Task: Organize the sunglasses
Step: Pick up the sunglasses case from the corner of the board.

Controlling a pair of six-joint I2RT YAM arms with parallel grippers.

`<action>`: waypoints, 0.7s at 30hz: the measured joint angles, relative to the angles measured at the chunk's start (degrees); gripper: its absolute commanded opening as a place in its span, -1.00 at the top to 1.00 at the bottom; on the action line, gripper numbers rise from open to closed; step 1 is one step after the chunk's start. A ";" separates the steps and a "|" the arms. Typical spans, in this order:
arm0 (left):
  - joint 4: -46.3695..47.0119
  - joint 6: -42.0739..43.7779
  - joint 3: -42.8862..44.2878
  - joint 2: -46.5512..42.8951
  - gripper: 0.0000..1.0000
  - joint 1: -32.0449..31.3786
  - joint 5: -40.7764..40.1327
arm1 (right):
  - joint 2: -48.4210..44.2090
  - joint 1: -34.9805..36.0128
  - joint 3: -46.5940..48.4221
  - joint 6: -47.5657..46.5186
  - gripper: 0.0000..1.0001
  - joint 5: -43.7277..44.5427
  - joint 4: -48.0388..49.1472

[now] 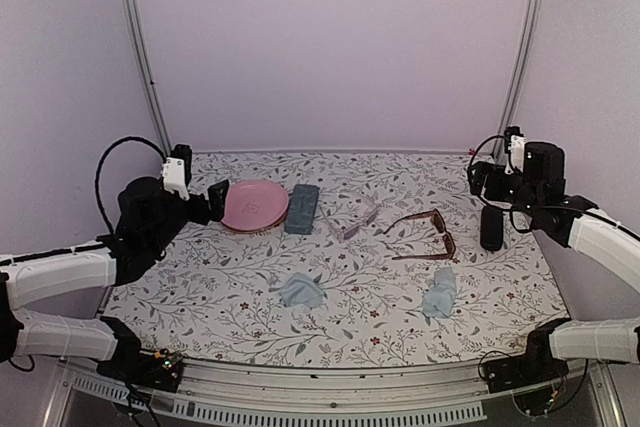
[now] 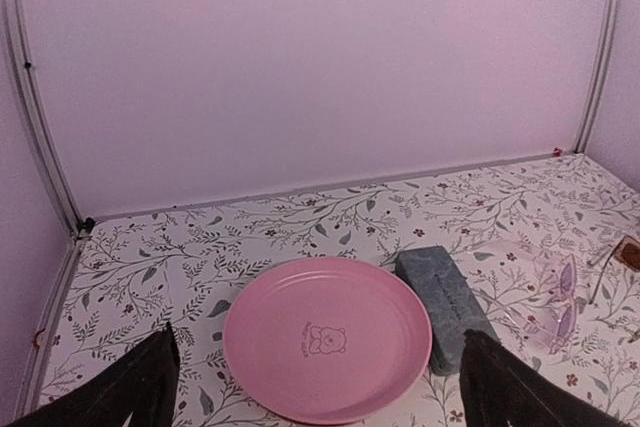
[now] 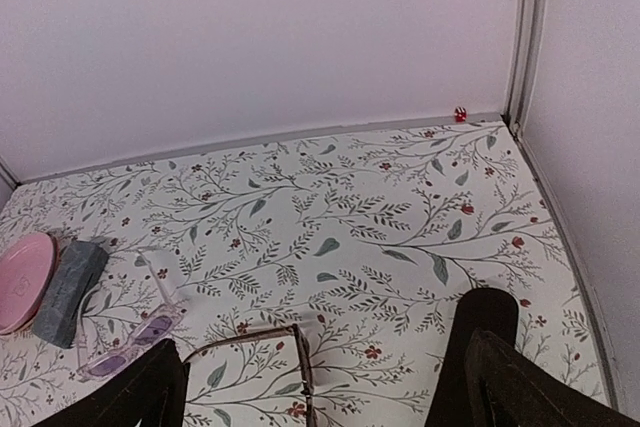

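The reddish-brown sunglasses (image 1: 425, 234) lie unfolded on the floral table right of centre; their arm shows in the right wrist view (image 3: 305, 367). The pale pinkish sunglasses (image 1: 355, 221) lie just left of them, also seen in the left wrist view (image 2: 555, 303) and the right wrist view (image 3: 130, 343). My left gripper (image 1: 214, 200) is open and empty, raised beside a pink plate (image 2: 327, 337). My right gripper (image 1: 487, 180) is open and empty at the far right, above a black oval case (image 1: 491, 228).
A grey-blue rectangular case (image 1: 301, 209) lies against the pink plate's (image 1: 255, 205) right side. Two light blue cloths (image 1: 301, 291) (image 1: 440, 293) lie nearer the front. The black case (image 3: 485, 342) stands by my right finger. Walls enclose the back and sides.
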 measured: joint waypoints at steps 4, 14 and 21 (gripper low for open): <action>0.09 -0.02 -0.87 0.00 -0.98 -1.05 -0.20 | 2.32 0.00 1.99 2.36 -0.98 6.75 -5.55; 1.38 -0.02 -1.40 0.50 -0.98 -2.54 0.39 | 21.29 -4.02 6.71 5.99 -0.98 14.91 -14.60; 1.79 -0.20 -1.42 0.96 -0.98 -3.21 0.68 | 32.04 -9.79 8.59 5.92 -0.98 12.26 -16.55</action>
